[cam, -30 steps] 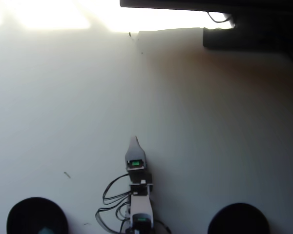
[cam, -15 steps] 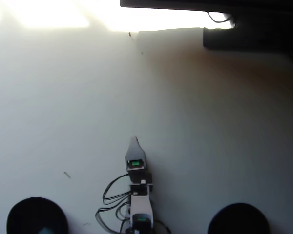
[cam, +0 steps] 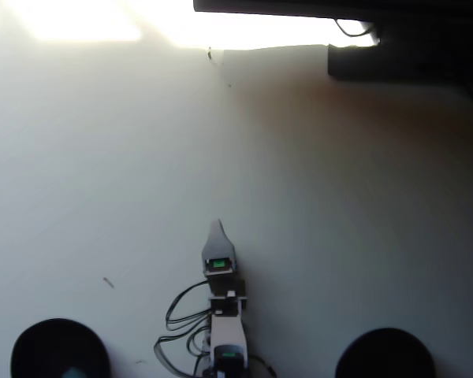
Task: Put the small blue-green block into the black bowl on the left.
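While the arm sits at near centre, claw (cam: 216,228) pointing far, can't tell if clenched, black bowl (cam: 60,347) near left with blue-green block (cam: 74,372) inside, twin bowl (cam: 385,353) near right, pale surface (cam: 339,205).

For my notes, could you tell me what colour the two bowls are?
Both bowls are plain black, seen in the overhead view.

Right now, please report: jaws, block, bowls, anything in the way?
Gripper at table centre, one tip showing, jaws unreadable. Teal speck, likely the small blue-green block, inside left black bowl. Right black bowl shows nothing inside. Table between them bare.
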